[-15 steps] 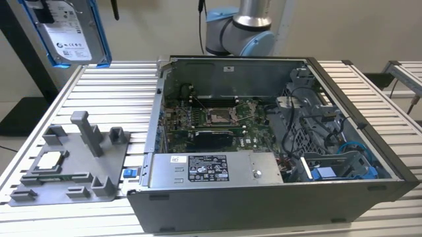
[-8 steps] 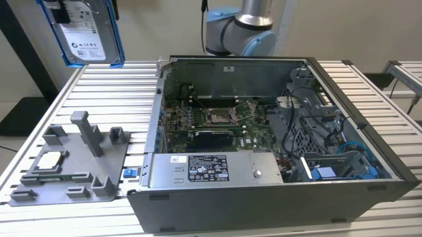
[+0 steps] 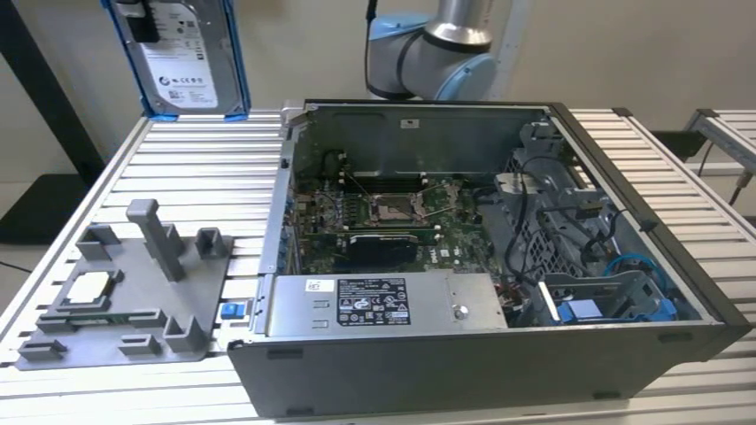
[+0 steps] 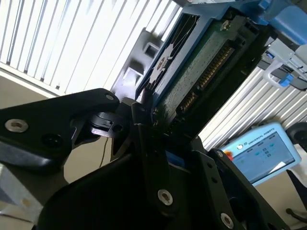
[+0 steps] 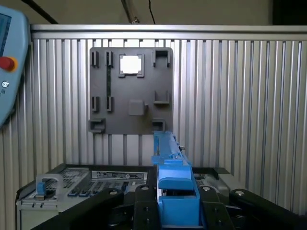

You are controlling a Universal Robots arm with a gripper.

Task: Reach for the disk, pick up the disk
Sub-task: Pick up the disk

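Jaws are shut tight on the disk (image 3: 183, 57), and it is up in the air. In the exterior view the disk hangs upright near the top, on the exterior view's left. Its white label faces the camera and a blue rail runs down each side. It is off the ribbed surface (image 3: 177, 168) and well apart from the open computer case (image 3: 473, 381), which sits on the exterior view's right.

In the second wrist view the black jaws press on the disk (image 4: 201, 72) from both sides. Its green board with a row of pins faces the camera. In the first wrist view the blue edge of the disk (image 5: 171, 167) sticks out from between the jaws.

Beyond the disk in the first wrist view, a flat grey plate (image 5: 130, 91) lies on the surface (image 5: 240, 96). A small square silver chip (image 5: 130, 64) sits in one of its pockets. In the exterior view the plate (image 3: 142, 305) and the chip (image 3: 88, 288) lie just beside the case, on the exterior view's left of it. Inside the case, by its near wall, is a long grey box (image 3: 378, 305) with a black-and-white sticker. The robot arm (image 3: 431, 49) stands behind the case.
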